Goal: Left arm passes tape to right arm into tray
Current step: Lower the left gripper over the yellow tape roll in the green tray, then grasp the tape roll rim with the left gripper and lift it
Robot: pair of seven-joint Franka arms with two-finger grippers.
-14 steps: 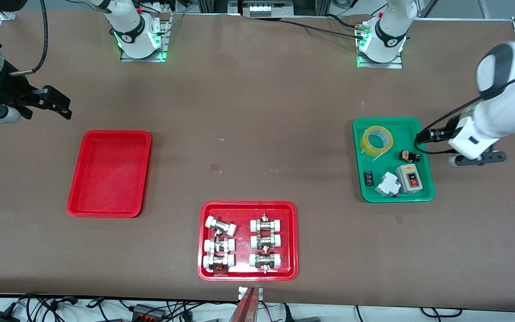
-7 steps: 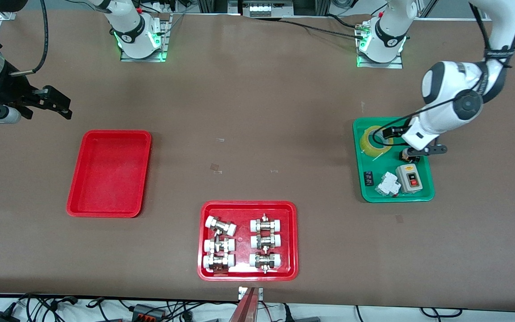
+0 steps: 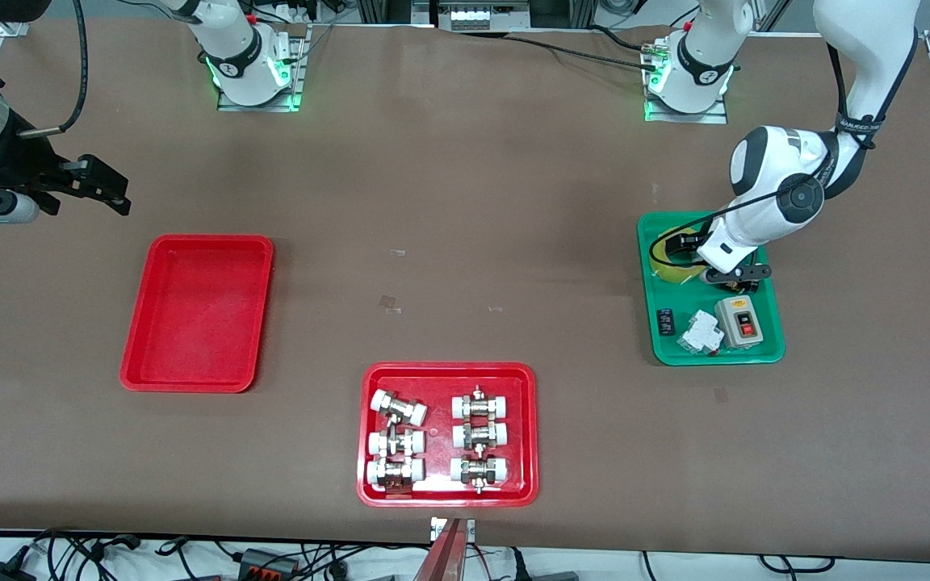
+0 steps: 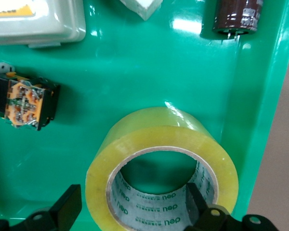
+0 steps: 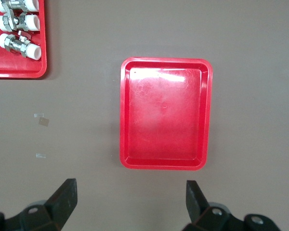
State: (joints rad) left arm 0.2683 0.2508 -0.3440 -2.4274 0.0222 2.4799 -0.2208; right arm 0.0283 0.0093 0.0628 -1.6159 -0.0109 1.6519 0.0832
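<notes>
The yellow tape roll (image 4: 161, 166) lies flat in the green tray (image 4: 135, 77). In the front view only its edge (image 3: 671, 274) shows under the left arm. My left gripper (image 4: 134, 207) is open and low over the roll, with one finger (image 4: 70, 209) outside the ring and the other finger (image 4: 197, 202) at the core's inner wall. In the front view the left gripper (image 3: 679, 246) is over the green tray. My right gripper (image 3: 106, 190) waits open over the table near the plain red tray (image 3: 198, 315). The right gripper (image 5: 131, 202) is empty, and the plain red tray (image 5: 166, 113) is empty too.
The green tray (image 3: 711, 357) also holds a grey switch box (image 3: 739, 321), a white breaker (image 3: 701, 331) and small black parts. A second red tray (image 3: 447, 368) with several white-capped metal fittings stands near the front camera, mid-table.
The left arm has swung in from the table's end to over the green tray and come down over the tape roll. The right arm has not moved.
</notes>
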